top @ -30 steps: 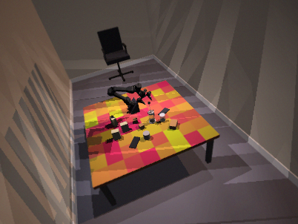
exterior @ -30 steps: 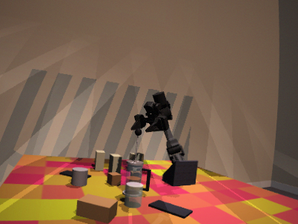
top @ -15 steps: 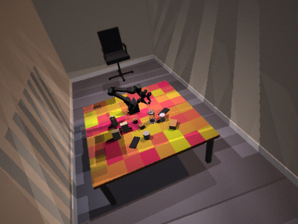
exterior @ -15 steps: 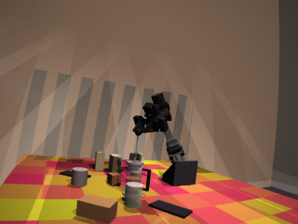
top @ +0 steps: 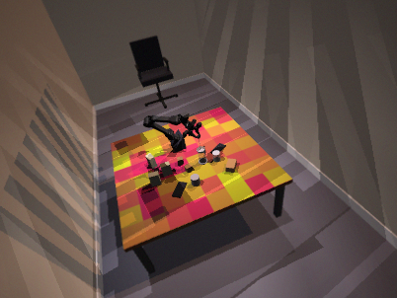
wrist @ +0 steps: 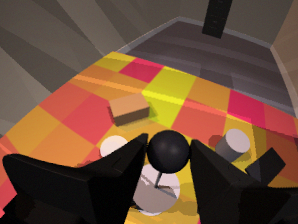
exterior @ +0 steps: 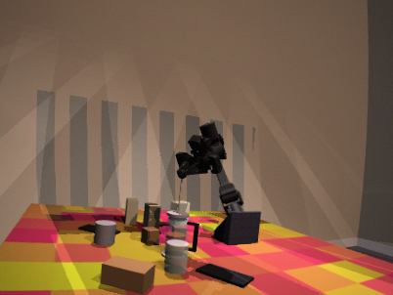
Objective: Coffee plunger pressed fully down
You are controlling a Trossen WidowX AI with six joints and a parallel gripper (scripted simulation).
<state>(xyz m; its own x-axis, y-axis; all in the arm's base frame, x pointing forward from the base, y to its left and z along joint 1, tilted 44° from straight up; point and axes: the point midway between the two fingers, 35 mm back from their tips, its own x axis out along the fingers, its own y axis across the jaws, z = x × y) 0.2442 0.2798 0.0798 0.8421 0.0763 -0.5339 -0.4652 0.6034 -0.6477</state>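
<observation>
Gripper [wrist: 168,156] clenched on the plunger knob [wrist: 166,151], a straight vertical push should keep the coffee press [exterior: 178,226] from tipping.

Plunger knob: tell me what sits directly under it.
Under the plunger knob, held in the gripper, a thin rod runs down to the coffee press lid. The gripper's fingers are well above the lid.

Matte black jointed arm [exterior: 222,183]
</observation>
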